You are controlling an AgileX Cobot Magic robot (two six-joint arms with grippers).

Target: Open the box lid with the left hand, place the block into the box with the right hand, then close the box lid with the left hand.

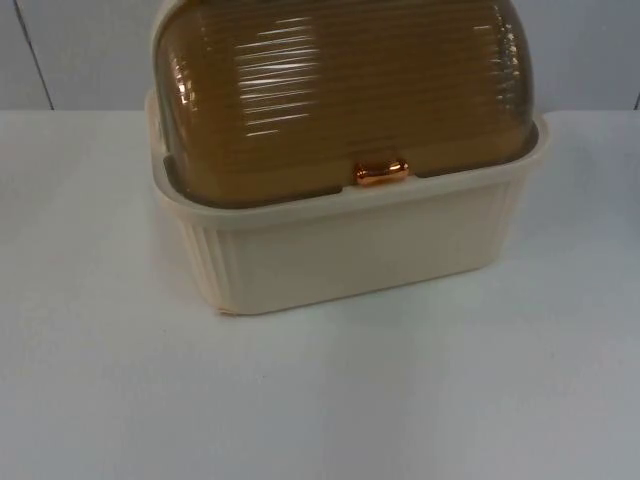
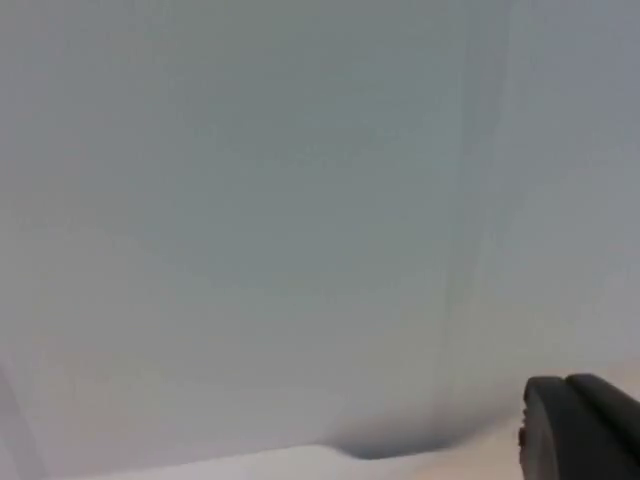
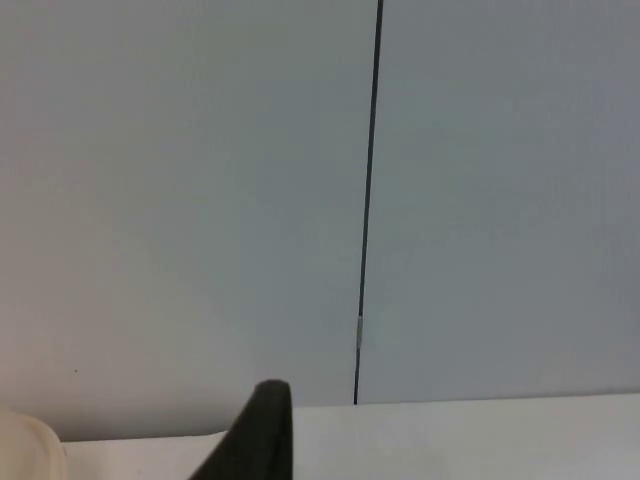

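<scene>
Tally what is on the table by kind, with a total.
Boxes: 1, a cream box with its brown lid shut, copper handle at the front.
Blocks: 0 in view.
Total: 1

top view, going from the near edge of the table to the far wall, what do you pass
bare white table → cream ribbed box → copper latch on the front of the lid → closed amber ribbed lid → grey partition wall
</scene>
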